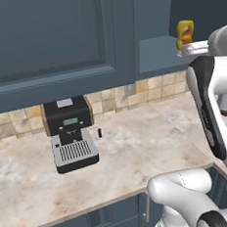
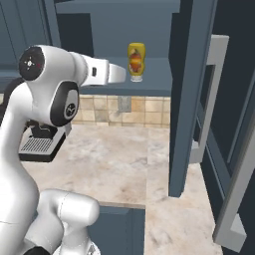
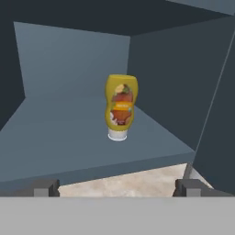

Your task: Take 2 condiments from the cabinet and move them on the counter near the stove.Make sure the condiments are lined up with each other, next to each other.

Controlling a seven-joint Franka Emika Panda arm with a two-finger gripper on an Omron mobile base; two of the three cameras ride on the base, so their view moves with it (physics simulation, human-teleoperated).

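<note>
The gripper [image 3: 117, 188] stands wide open and empty in the hand view, its two dark finger tips [image 3: 45, 187] far apart at the bottom, level with the front edge of the cabinet shelf and aimed into the open cabinet [image 3: 73, 69]. Straight ahead of it, well apart from the tips, the yellow squeeze bottle [image 3: 120, 107] with a red-orange label stands upright on its white cap, set on the slate-blue shelf [image 3: 55, 137] a little toward the cabinet's right wall. In the right base view the same yellow bottle [image 2: 136, 61] stands on the shelf just beyond the end of the white arm [image 2: 99, 72], which reaches level toward it from the left; the open cabinet door [image 2: 187, 94] hangs edge-on to the right of the bottle. In the left base view the bottle [image 1: 184, 35] shows at the shelf's front, just left of the arm's wrist. Below the cabinet runs a tan tiled backsplash [image 1: 119, 99], and under that the beige marbled counter [image 1: 138, 147] over dark blue base cabinets. A black and silver espresso machine [image 1: 70, 133] sits on the counter against the wall, well to the left of the open cabinet.
</note>
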